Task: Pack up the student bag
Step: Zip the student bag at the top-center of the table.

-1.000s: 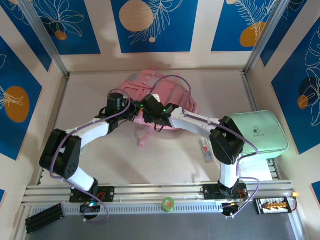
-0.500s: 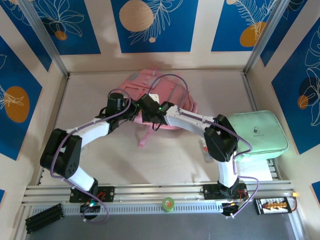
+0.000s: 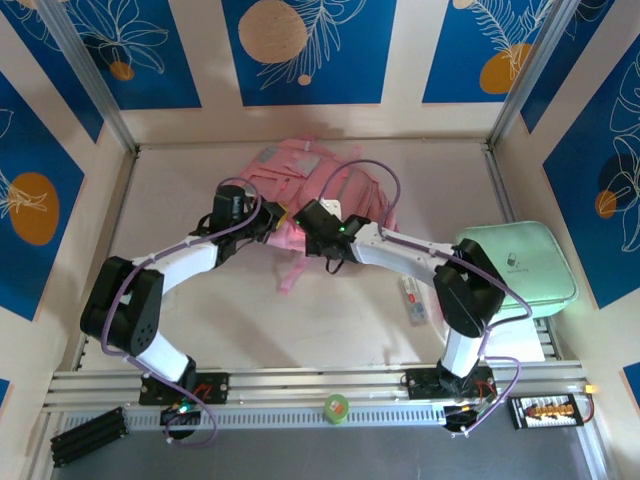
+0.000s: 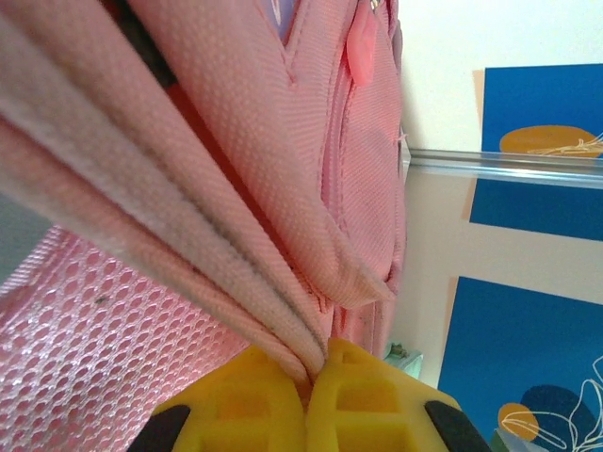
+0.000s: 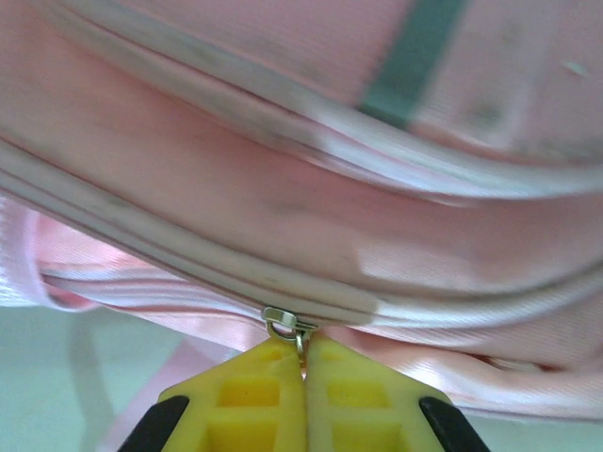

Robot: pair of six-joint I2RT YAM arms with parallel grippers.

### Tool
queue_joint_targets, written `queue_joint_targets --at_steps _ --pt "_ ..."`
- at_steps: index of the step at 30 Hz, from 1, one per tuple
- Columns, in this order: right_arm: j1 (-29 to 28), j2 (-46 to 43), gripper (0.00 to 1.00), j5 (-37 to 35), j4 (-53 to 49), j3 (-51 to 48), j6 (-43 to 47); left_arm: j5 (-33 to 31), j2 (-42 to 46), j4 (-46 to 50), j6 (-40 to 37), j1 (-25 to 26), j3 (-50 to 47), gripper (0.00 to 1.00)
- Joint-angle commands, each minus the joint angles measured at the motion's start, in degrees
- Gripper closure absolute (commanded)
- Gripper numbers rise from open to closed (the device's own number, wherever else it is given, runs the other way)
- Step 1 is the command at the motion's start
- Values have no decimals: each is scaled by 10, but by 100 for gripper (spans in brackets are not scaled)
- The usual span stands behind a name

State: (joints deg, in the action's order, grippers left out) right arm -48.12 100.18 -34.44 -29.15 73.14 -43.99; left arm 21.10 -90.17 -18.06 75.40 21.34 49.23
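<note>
A pink bag (image 3: 330,180), its front panel a paler pink, lies on a pale beige surface (image 3: 330,310). Close up, its weave is a dotted pink beside an open pink mesh (image 4: 85,348), and a grey-green stripe (image 5: 410,56) crosses one panel above a silver zip pull (image 5: 285,323). The left hand (image 4: 316,363) and the right hand (image 5: 303,353) are bright yellow, on white arms (image 3: 185,262) with black joints and purple cables (image 3: 396,190). The case (image 3: 515,265) is mint green, the roll (image 3: 335,406) a brighter green. The wall panels (image 3: 305,50) are deep blue with white leaf outlines and orange and tan discs, framed in cream.
</note>
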Motion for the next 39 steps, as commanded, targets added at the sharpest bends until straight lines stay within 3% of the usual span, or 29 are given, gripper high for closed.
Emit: queue_joint_targets --at_steps 1,14,21,29,39 --pt "14 -21 94 -15 -40 -27 -27 3 16 -27 -23 -15 20 100" --pt "21 15 76 21 13 11 30 12 17 -25 -20 -15 25 100" --pt "15 26 78 -7 3 19 16 -8 29 -15 -29 -16 20 100" --pt "4 20 90 -46 -20 11 3 -12 26 -9 -35 -17 22 100" --pt "32 -81 92 -75 -25 -85 7 -35 21 -7 -52 -47 -8 100"
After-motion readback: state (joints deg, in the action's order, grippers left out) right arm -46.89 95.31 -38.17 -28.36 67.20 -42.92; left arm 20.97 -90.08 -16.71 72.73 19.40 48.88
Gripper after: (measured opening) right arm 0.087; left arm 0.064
